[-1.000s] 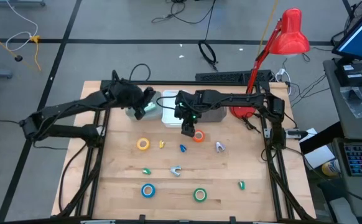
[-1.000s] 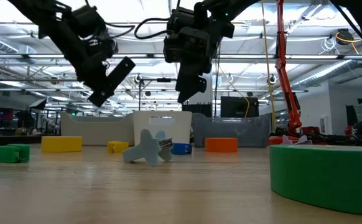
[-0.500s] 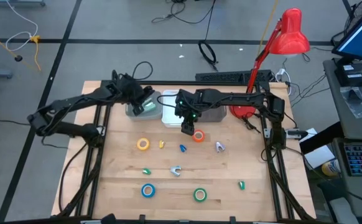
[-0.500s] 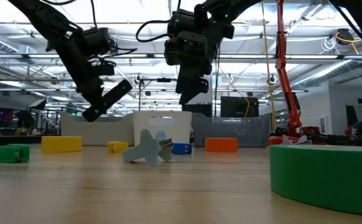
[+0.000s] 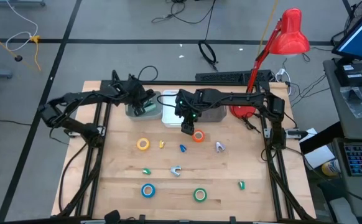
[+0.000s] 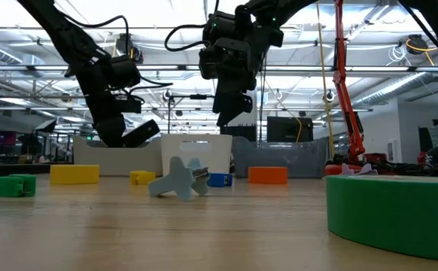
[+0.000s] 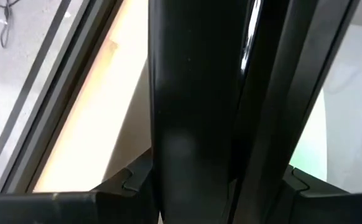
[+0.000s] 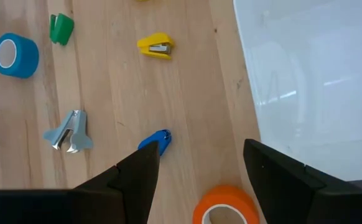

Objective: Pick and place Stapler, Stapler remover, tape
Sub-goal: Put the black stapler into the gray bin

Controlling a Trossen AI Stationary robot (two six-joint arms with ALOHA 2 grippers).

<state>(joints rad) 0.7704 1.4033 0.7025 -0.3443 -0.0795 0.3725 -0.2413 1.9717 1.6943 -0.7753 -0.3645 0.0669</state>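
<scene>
We see the left gripper [image 5: 145, 104] clamped on the black stapler [image 6: 140, 133] above the grey bin [image 5: 137, 112]; the white bin [image 5: 170, 116] adjoins it. The right gripper [image 5: 188, 129] hangs part open and empty beside the orange tape [image 5: 198, 136]; the blue stapler remover [image 8: 156, 142] lies near.

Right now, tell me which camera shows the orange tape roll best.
The high view: the whole orange tape roll shows as a ring, beside the right tool. The right wrist view cuts it off at the picture's edge; the low view shows only its side; the left wrist view misses it.
</scene>
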